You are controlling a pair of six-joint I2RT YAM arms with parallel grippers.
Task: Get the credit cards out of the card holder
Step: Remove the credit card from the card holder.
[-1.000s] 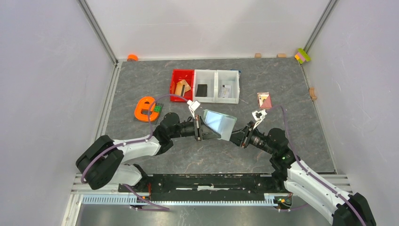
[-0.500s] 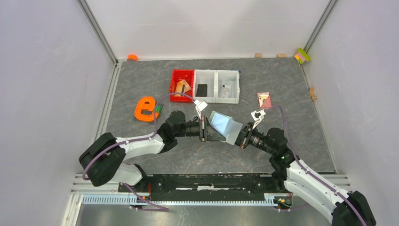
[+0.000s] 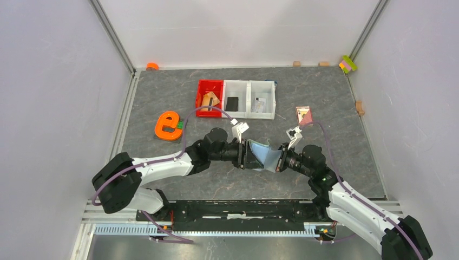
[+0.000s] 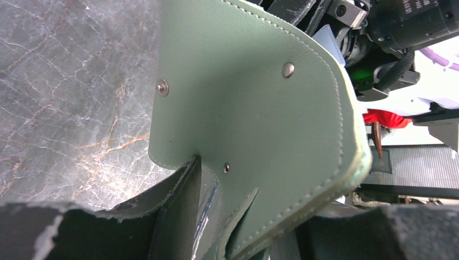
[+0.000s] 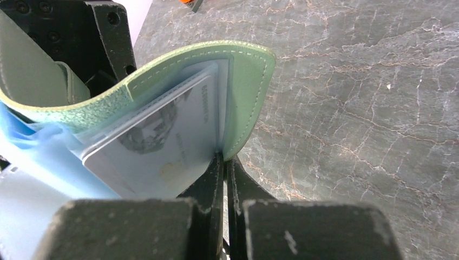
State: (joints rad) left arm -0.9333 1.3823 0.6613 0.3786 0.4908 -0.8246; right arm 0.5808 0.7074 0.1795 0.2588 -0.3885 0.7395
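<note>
I see the sage-green card holder (image 3: 262, 155) held open above the middle of the grey table (image 3: 335, 103). My left gripper (image 3: 248, 154) is closing around 1 flap. My right gripper (image 3: 277, 158) is clamped on the other flap's edge, beside 1 pale blue-white credit card (image 5: 157, 143) in its pocket.

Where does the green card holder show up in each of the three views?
Top external: card holder at centre, bent between left pincer and right pincer.
Left wrist: card holder fills middle and right, green outer face with snaps.
Right wrist: card holder upper left to centre, curved, pale card inside.
Shared landmark: grey marbled table.
</note>
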